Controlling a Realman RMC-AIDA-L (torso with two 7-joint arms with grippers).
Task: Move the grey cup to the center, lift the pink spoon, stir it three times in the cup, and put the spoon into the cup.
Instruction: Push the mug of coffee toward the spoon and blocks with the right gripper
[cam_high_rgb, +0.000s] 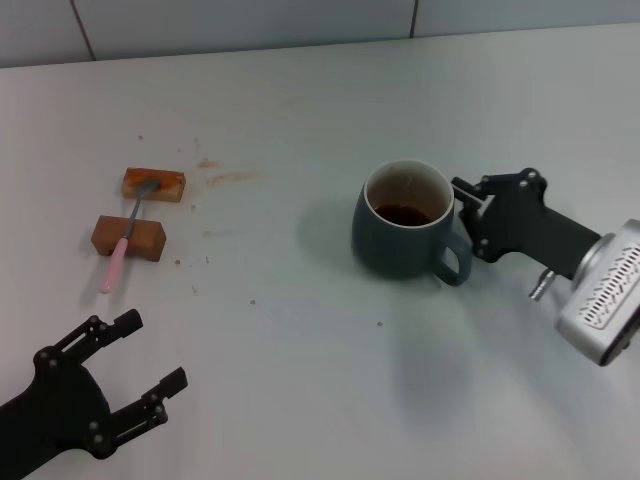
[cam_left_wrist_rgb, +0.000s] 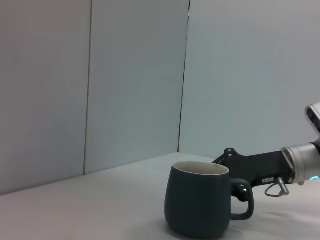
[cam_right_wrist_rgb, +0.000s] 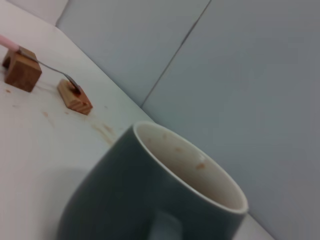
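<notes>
The grey cup (cam_high_rgb: 400, 240) stands upright right of the table's middle, dark liquid inside, its handle turned toward my right arm. In the left wrist view the cup (cam_left_wrist_rgb: 197, 205) is seen from the side, and it fills the right wrist view (cam_right_wrist_rgb: 125, 200). My right gripper (cam_high_rgb: 468, 215) sits right against the cup's handle side, level with the rim. The pink spoon (cam_high_rgb: 125, 240) lies across two wooden blocks at the left, bowl on the far block. My left gripper (cam_high_rgb: 155, 350) hangs open and empty at the near left corner, short of the spoon.
Two small brown wooden blocks (cam_high_rgb: 153, 183) (cam_high_rgb: 128, 237) hold the spoon off the table. Brown stains (cam_high_rgb: 225, 178) mark the surface to the right of them. A grey panelled wall (cam_left_wrist_rgb: 135, 75) runs along the table's far edge.
</notes>
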